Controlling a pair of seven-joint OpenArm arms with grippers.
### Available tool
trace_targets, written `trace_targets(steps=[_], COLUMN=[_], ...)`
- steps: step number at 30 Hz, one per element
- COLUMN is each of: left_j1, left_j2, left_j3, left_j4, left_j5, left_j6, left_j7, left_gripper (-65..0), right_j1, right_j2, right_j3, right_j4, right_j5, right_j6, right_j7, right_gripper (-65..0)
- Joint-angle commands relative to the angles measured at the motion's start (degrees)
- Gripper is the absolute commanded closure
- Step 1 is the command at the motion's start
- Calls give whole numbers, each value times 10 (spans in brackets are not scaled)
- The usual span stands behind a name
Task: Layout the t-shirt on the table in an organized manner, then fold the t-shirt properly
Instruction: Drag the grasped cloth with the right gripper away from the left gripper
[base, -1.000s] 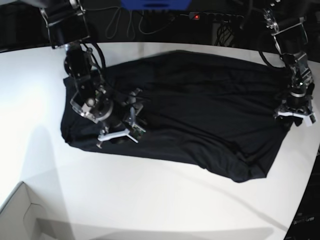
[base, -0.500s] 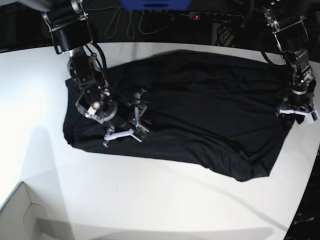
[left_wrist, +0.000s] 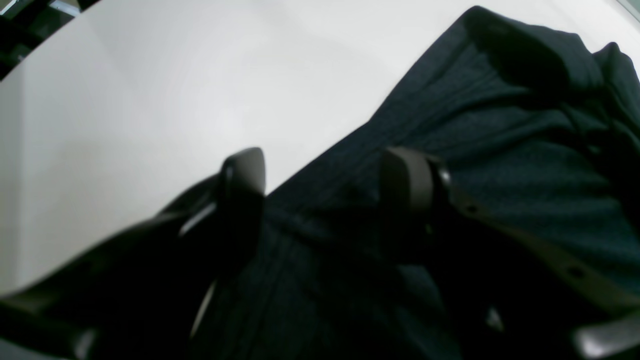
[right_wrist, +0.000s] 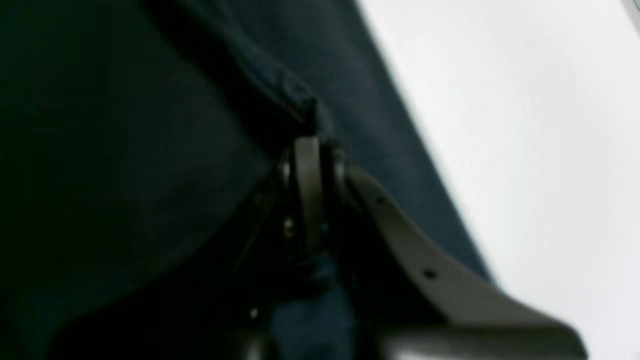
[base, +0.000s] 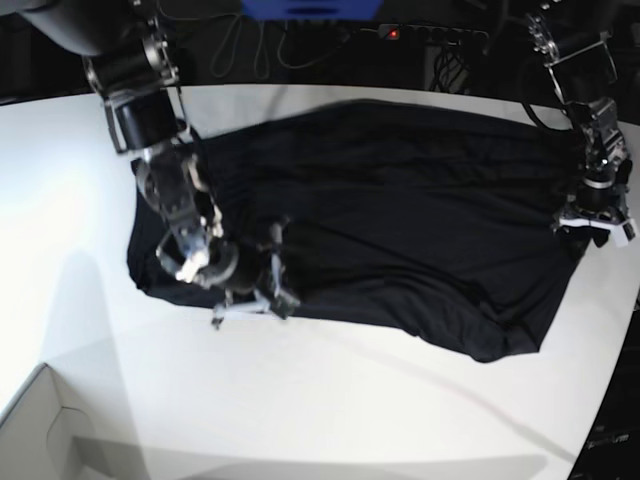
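Clearly the shirt (base: 400, 220) lay spread across the table (base: 330, 400), mostly flat but still rumpled, its near hem running unevenly and one corner bulging toward the front right of the base view. The right gripper (right_wrist: 310, 150) was clenched on a ridge of cloth close to the shirt's near edge, its jaws pressed together with fabric pinched between them. The left gripper (left_wrist: 325, 175) sat at the opposite side edge with its fingers (left_wrist: 405, 180) apart, straddling the hem where cloth met bare table, holding nothing that could be seen.

The step in hand looked like laying the shirt out flat. To do it well, the right arm would need to draw its pinch outward and low, keeping only a single layer if possible, so the wrinkles pulled out without dragging the whole garment. The left jaws would likely need to close on the hem first to anchor the far side.

Much stayed uncertain. Black cloth swallowed detail, so sleeves and collar could not be picked out. How many layers the right jaws had taken was not visible, and that wrist view was blurred. The left gripper itself was small and partly cut off at the base view's edge.
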Motion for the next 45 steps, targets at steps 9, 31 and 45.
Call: trace_targets(steps=[9, 31, 45], left_j1=[21, 51, 53], left_j2=[4, 33, 33], left_j3=[-1, 2, 2], left_j4=[-4, 78, 78], left_j5=[8, 14, 14], left_j6=[14, 14, 13], left_j7=[49, 51, 51], left_gripper=[-358, -358, -358], right_j1=[242, 331, 261], right_j2=[-1, -13, 3], right_j3=[57, 53, 56], right_j4=[-221, -408, -338], right_j5=[8, 5, 7], right_j6=[-9, -226, -229], right_j7=[113, 242, 234], right_gripper=[0, -27, -335])
